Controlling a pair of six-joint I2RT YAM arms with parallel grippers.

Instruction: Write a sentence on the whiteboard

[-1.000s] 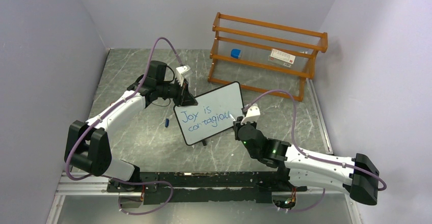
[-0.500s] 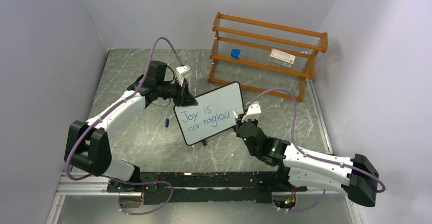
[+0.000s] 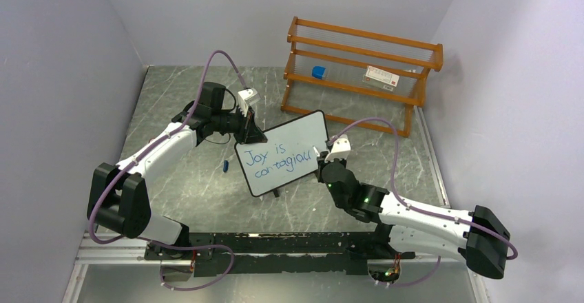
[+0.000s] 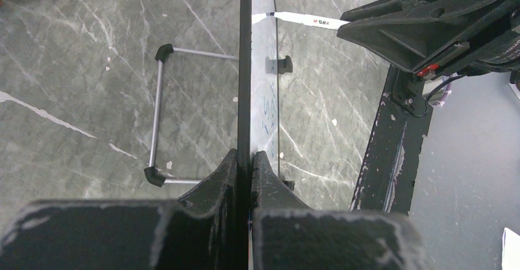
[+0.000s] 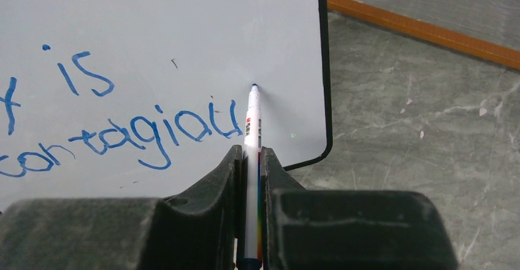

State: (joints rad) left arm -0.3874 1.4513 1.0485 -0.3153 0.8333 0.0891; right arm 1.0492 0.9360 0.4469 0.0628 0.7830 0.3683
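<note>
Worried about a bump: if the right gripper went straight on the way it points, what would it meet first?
The whiteboard, through the marker the right gripper holds: the tip sits at the board's surface just right of the sentence's last letter, apparently touching or nearly so.

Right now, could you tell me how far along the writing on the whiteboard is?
Nearly finished. Done: the sentence reads "Joy is contagiou" in blue on the whiteboard. In hand: the left gripper clamps the board's edge, and the right gripper holds a marker, its tip at the board just right of the "u". Left: the final "s", then lifting the marker away.
</note>
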